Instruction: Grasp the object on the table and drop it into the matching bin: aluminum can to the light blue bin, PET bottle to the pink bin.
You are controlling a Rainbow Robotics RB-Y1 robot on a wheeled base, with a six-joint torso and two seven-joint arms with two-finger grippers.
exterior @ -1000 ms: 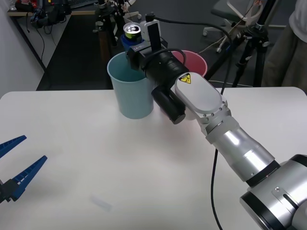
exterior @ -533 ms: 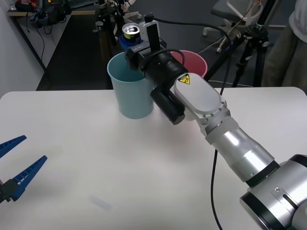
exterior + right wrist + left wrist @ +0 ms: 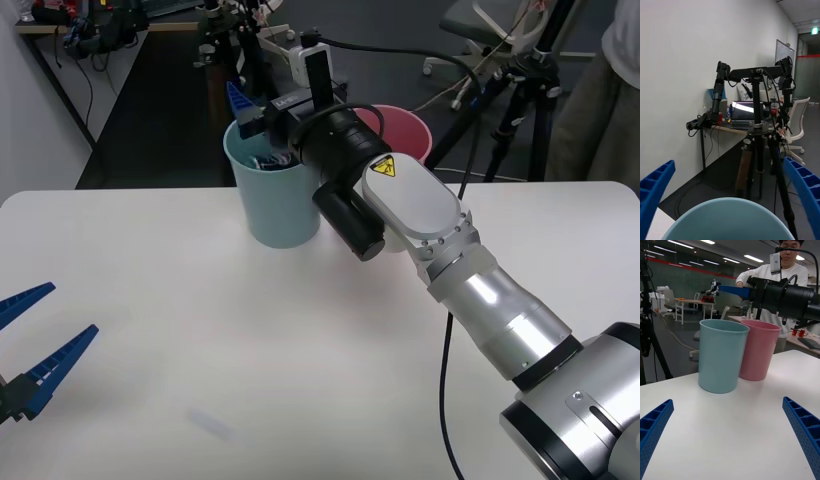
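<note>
My right gripper (image 3: 250,125) hangs open over the rim of the light blue bin (image 3: 272,200) at the table's (image 3: 200,330) far edge, with nothing between its blue fingers (image 3: 238,100). In the right wrist view the gripper (image 3: 729,161) is spread wide above the bin's rim (image 3: 726,210). A small dark shape lies inside the bin; I cannot tell if it is the aluminum can. The pink bin (image 3: 405,130) touches the blue one, partly behind my right arm. The left wrist view shows the light blue bin (image 3: 720,356) and the pink bin (image 3: 758,350) side by side. My left gripper (image 3: 72,310) rests open at the near left.
A black tripod (image 3: 754,150) and desks stand on the floor beyond the table's far edge. Another tripod (image 3: 520,100) stands at the back right. My right arm (image 3: 440,240) stretches diagonally across the right half of the table.
The can that my right gripper held above the light blue bin is gone from between the fingers, which have opened. The left arm has not moved.
</note>
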